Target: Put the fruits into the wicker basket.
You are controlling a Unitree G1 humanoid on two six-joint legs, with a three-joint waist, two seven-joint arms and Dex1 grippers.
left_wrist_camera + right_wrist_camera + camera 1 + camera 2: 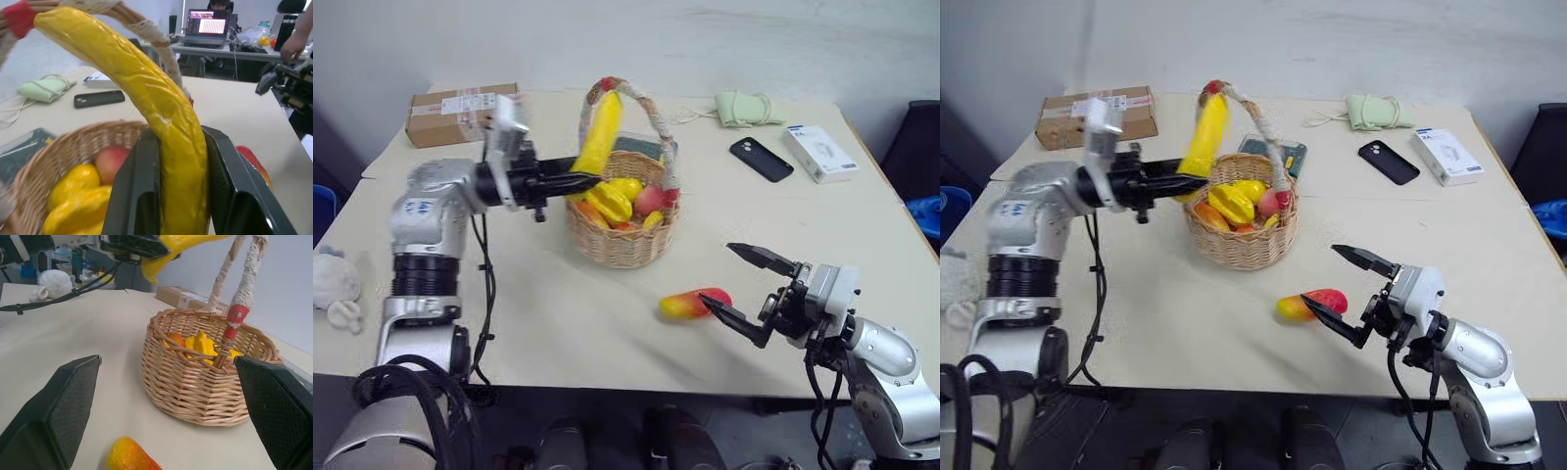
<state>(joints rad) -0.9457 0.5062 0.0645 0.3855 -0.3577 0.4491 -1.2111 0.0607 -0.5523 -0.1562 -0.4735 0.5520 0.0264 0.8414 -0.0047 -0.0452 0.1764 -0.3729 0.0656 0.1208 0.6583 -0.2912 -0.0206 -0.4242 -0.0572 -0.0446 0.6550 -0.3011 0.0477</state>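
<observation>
The banana (599,135) stood upright over the near-left rim of the wicker basket (625,245), its lower end clamped between the fingers of the left gripper (578,182), its tip up against the arched handle (651,108). Inside the basket lay yellow, orange and pink fruit pieces (612,201). The mango (693,303) lay on the surface (558,313), near the basket on the robot's side and just beside the lower finger of the right gripper (736,282), whose fingers were spread wide with nothing between them.

The step in hand looked like the banana's delivery: it was held above the basket but not yet let go. The next move would call for bringing it clear of the handle and over the middle of the opening, tipping or lowering it, then releasing so it settled on the other pieces rather than toppling over the rim. After that, the mango would remain, well placed for the right gripper.
</observation>
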